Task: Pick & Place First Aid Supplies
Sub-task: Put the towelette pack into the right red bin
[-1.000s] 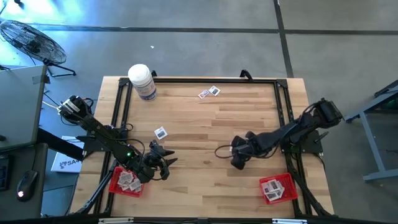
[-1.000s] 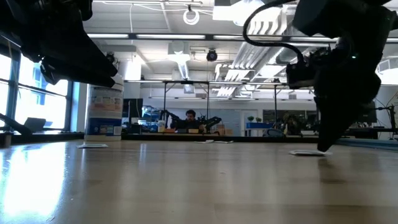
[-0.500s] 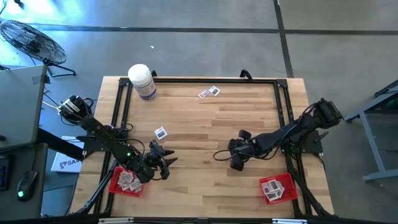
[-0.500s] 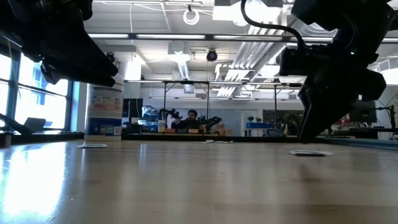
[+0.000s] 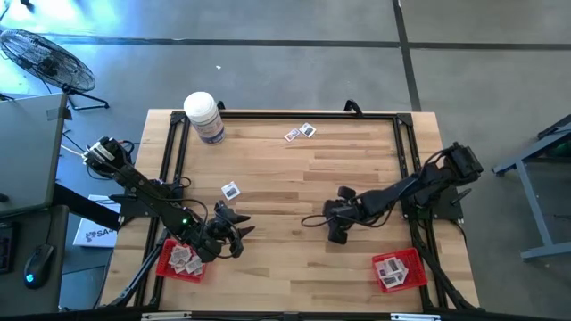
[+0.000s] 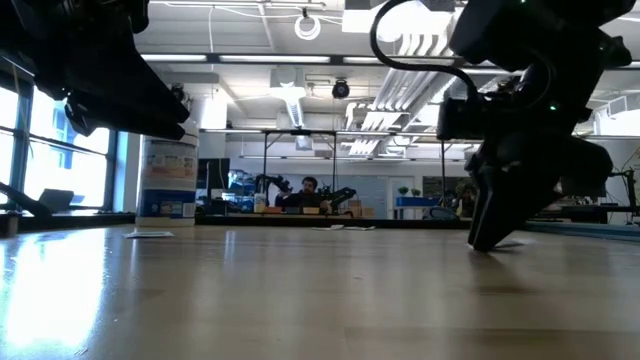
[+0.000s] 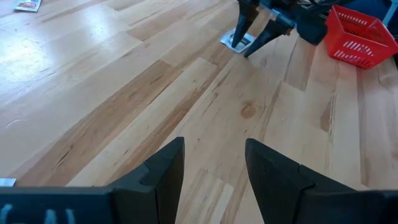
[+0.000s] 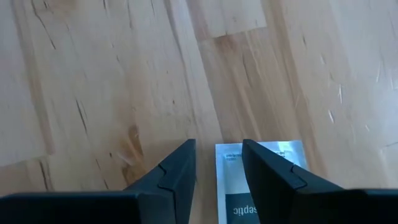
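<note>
Right hand [image 5: 334,234] now slid further toward mid-counter and dipped low, fingers apart, one finger over a white packet [image 8: 261,174] flat on the wood. Not yet gripped, so probably the approach to a pick. Left hand [image 5: 234,237] unmoved, fingers apart, empty, waiting beside the left red tray [image 5: 168,267], which holds a few packets. Right red tray [image 5: 412,275] also part filled. Loose packets left: one [image 5: 231,190] near the left arm, two [image 5: 301,133] by the far edge. Plenty of bare counter [image 5: 294,267] around; white bottle [image 5: 203,117] parked at the far left corner, well clear
</note>
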Controlling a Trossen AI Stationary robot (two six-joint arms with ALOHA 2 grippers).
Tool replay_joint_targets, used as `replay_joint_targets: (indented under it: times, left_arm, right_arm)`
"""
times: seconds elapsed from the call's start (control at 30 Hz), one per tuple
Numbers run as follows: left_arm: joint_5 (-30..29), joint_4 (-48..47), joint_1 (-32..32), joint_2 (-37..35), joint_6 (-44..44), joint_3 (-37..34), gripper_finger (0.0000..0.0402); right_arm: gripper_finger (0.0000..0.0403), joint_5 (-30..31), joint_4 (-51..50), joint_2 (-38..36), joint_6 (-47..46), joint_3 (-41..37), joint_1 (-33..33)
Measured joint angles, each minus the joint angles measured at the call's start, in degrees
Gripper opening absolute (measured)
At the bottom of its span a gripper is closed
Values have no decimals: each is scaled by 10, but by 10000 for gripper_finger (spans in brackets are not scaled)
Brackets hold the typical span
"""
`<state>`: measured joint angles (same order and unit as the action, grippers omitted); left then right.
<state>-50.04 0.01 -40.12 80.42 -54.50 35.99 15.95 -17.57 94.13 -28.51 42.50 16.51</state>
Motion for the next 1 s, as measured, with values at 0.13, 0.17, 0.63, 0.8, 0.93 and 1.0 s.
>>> replay_joint_targets:
  times: [0.13,0.17,0.63,0.8,0.93,1.0]
  left_arm:
    - [0,0,0,0,0,0,168]
    - [0,0,0,0,0,0,168]
    - [0,-1,0,0,0,0,168]
    - [1,0,0,0,0,0,168]
    - [1,0,0,0,0,0,168]
    - [1,0,0,0,0,0,168]
  right_arm:
    - [126,-4,-18,0,-20,0,-7]
    - [126,-4,-22,0,-22,0,-8]
    - [64,5,-34,1,-26,-1,-15]
    - [9,6,-35,2,-31,-1,-15]
    - [8,10,-30,2,-44,-2,-16]
    - [8,7,-17,0,-45,-3,-16]
